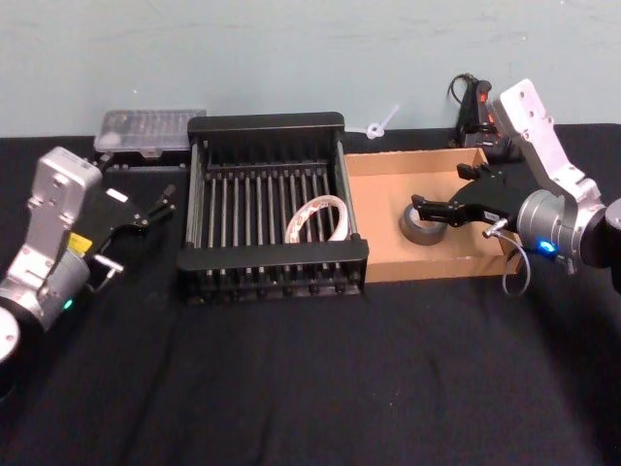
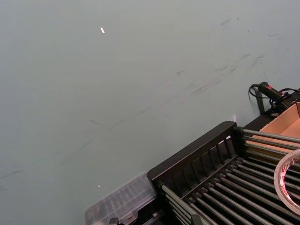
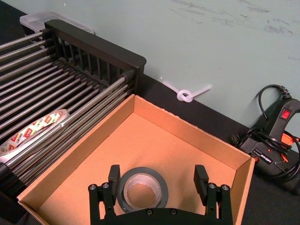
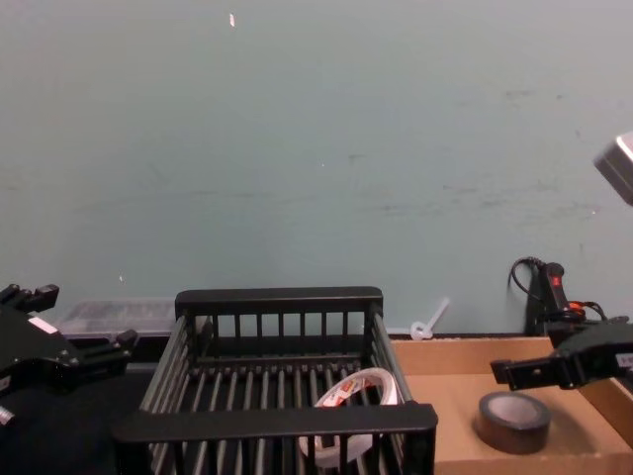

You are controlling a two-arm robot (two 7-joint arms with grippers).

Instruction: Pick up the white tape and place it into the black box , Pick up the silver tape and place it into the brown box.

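Note:
The white tape (image 1: 315, 218) with red marks leans inside the black box (image 1: 267, 124), also seen as the white tape (image 3: 33, 133) through the bars. On the floor of the brown box (image 1: 427, 267) lies the silver tape (image 1: 424, 225) flat. My right gripper (image 1: 441, 187) hovers over it, open, its fingers (image 3: 114, 176) standing wide on either side of the silver tape (image 3: 143, 192) without touching. From the chest, the right gripper (image 4: 529, 356) sits just above the silver tape (image 4: 514, 421). My left gripper (image 1: 146, 209) rests open, left of the black box.
A clear plastic case (image 1: 150, 131) lies behind the crate's left corner. A white zip tie (image 1: 380, 126) and a black tool with a red switch (image 1: 475, 107) and cable sit behind the brown box. Black cloth covers the table's front.

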